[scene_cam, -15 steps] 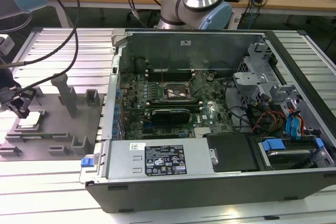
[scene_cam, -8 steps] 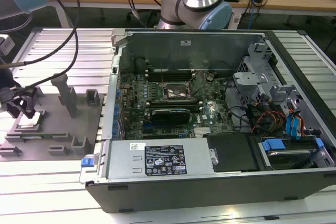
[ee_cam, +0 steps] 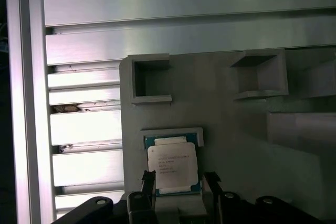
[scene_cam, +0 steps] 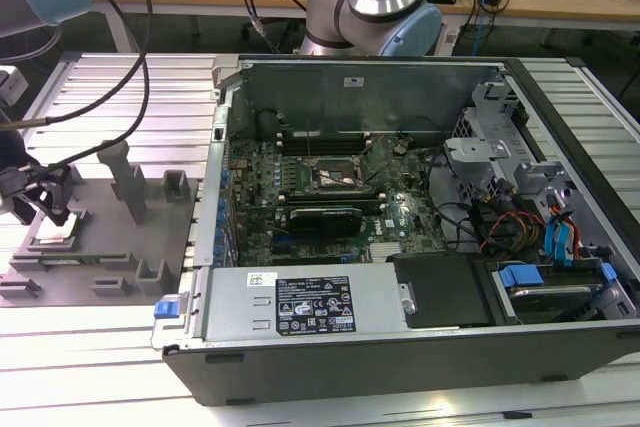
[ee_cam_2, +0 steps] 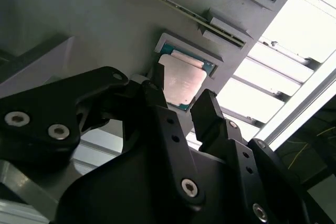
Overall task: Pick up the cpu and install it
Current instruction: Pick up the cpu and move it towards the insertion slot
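The cpu [ee_cam: 173, 167] is being straddled in its tray pocket; lifting and installing are not yet done.
The chip is lying flat in a recess of the grey tray [scene_cam: 110, 272] at the exterior view's left, well apart from the computer case [scene_cam: 400, 347] and its socket [scene_cam: 335, 179]. The gripper [ee_cam: 179, 177] is being held with jaws parted, flanking the chip's edges; contact cannot be told.

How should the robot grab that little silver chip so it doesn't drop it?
By two opposite edges of the cpu, coming straight down from above. It lies flat in a shallow pocket of the grey tray, so likely only its thin sides offer a pinch. The open gripper straddles it that way.
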You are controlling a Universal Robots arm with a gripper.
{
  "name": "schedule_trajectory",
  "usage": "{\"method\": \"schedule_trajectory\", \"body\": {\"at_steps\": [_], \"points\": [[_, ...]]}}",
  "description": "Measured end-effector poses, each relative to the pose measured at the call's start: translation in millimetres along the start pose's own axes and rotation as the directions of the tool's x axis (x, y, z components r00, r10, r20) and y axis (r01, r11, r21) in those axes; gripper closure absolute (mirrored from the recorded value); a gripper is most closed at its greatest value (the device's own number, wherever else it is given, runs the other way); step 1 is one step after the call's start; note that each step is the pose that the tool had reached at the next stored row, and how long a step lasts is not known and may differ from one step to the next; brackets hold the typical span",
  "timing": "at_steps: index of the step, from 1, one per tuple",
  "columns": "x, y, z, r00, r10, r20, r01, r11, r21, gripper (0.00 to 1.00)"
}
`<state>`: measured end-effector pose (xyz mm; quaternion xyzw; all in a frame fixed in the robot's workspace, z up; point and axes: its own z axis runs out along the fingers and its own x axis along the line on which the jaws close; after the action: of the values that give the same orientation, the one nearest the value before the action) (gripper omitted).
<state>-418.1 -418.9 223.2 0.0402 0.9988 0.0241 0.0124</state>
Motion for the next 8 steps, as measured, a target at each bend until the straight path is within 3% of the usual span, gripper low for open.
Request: {"method": "schedule_trajectory", "body": {"at_steps": [8], "points": [[0.0,0.0,1.1,1.0000,0.000,-0.0001,0.000,1.0000,0.0000,0.52]]}}
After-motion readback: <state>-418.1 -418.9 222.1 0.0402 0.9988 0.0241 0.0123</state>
